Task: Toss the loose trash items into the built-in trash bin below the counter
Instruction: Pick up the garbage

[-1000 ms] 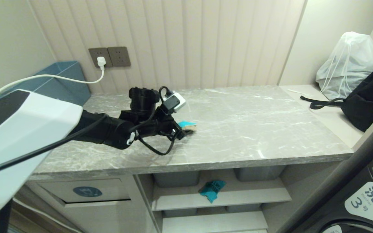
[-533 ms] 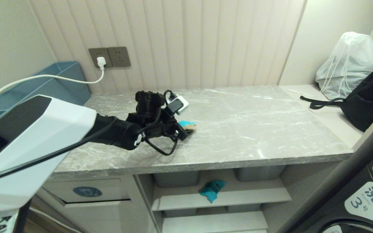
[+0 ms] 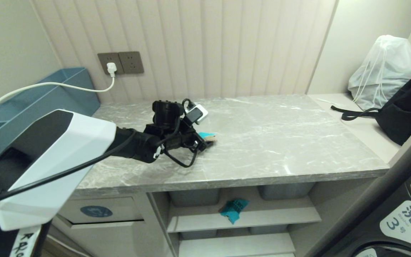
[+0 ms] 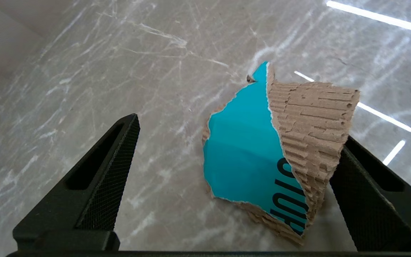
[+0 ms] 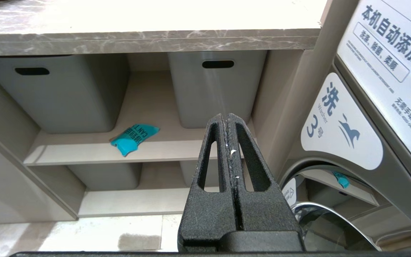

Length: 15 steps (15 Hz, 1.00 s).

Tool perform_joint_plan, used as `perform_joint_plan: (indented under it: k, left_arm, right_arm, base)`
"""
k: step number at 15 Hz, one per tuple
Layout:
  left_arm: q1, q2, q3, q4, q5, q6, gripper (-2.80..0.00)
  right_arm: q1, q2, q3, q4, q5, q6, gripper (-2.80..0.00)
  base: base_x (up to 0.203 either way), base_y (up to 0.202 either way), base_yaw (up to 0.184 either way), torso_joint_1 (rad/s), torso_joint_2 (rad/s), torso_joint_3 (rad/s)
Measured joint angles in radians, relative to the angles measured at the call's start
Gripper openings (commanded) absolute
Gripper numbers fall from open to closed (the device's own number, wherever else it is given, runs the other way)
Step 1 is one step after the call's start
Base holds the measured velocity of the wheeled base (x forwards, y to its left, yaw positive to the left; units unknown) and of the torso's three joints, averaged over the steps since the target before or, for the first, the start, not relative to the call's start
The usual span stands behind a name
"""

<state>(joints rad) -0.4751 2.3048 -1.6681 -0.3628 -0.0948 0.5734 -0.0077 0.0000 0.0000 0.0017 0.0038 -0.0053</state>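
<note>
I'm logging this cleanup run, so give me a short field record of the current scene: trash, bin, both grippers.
trash on counter: torn teal card scrap with brown inner side, lying on the counter
trash on shelf: teal wrapper between grey storage bins
trash bin: flap shut, below the counter at left
left gripper: open, fingers straddling the scrap
right gripper: shut, empty, low near the washer
</note>
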Motion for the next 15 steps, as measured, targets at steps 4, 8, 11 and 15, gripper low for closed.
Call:
perform_joint_plan:
  k: [4,8,11,15]
  left_arm:
    - [0.006,0.038,-0.053,-0.001,0.008,-0.006,-2.80]
    - [0.004,0.068,-0.088,-0.001,0.004,-0.020,-2.80]
    - [0.004,0.064,-0.090,-0.004,-0.004,-0.057,-2.80]
    - [-0.011,-0.014,-0.083,0.000,-0.005,-0.116,-2.80]
  right_arm:
    - [0.000,0.000,0.000,0.000,0.000,0.000,-2.80]
    - [0.000,0.000,0.000,0.000,0.000,0.000,-2.80]
    - [0.000,0.000,0.000,0.000,0.000,0.000,-2.80]
    - [0.000,0.000,0.000,0.000,0.001,-0.013,-2.80]
  base:
    - [0.000,0.000,0.000,0.000,0.00,0.000]
    - [0.000,0.000,0.000,0.000,0.00,0.000]
    - [0.000,0.000,0.000,0.000,0.00,0.000]
    - [0.000,0.000,0.000,0.000,0.00,0.000]
